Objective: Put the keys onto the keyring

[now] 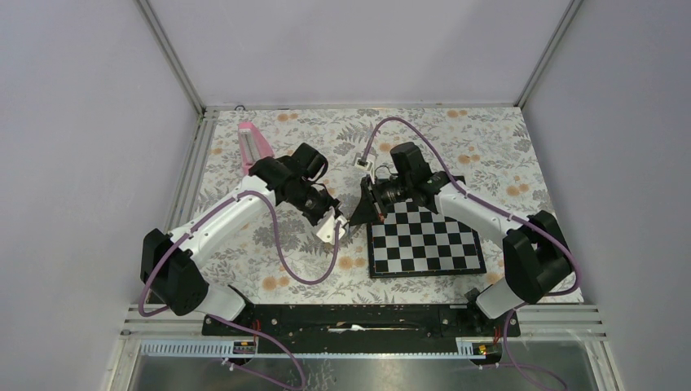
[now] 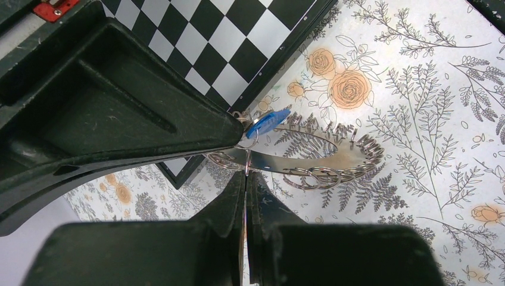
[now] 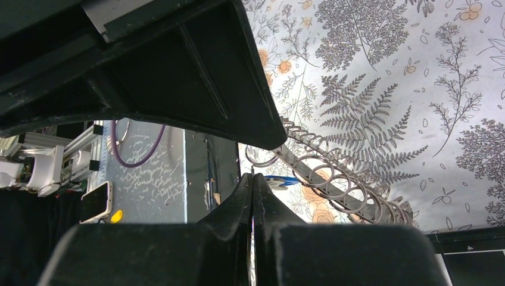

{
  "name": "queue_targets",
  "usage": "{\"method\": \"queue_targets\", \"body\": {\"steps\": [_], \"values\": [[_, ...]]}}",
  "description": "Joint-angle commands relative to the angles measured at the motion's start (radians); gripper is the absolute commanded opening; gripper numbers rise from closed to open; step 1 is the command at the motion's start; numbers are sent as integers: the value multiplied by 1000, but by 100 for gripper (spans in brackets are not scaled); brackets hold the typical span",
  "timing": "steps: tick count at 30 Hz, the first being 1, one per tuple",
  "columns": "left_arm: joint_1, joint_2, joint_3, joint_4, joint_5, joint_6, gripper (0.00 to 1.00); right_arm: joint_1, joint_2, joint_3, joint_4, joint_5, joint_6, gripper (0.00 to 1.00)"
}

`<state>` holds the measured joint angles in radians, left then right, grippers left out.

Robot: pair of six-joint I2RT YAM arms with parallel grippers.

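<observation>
From above, the left tool (image 1: 332, 228) and right tool (image 1: 355, 216) meet tip to tip just left of the chessboard (image 1: 424, 240), hiding whatever lies between. Left wrist: the left tool is clamped tight on a small split ring of the keyring (image 2: 286, 162), with the blue key (image 2: 268, 122) at the board's corner. Right wrist: right tool closed, its hold unclear; the keyring and floral cloth beyond.

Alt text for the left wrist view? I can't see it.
The left gripper, shut, pinches the keyring by one of the small split rings lining its flat band, over floral cloth. The right gripper juts in from the left, its shut tip seemingly gripping a blue key beside the band; a chessboard lies behind.
</observation>
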<state>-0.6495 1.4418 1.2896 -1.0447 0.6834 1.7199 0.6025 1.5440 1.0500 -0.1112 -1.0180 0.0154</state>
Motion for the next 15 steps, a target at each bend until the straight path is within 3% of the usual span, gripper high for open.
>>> {"method": "queue_targets", "body": {"steps": [1, 15], "values": [[-8, -20, 11, 21, 24, 19, 0, 10, 15, 44, 39, -49, 27, 0], [-17, -21, 1, 19, 18, 38, 0, 9, 33, 51, 25, -53, 25, 0]]}}
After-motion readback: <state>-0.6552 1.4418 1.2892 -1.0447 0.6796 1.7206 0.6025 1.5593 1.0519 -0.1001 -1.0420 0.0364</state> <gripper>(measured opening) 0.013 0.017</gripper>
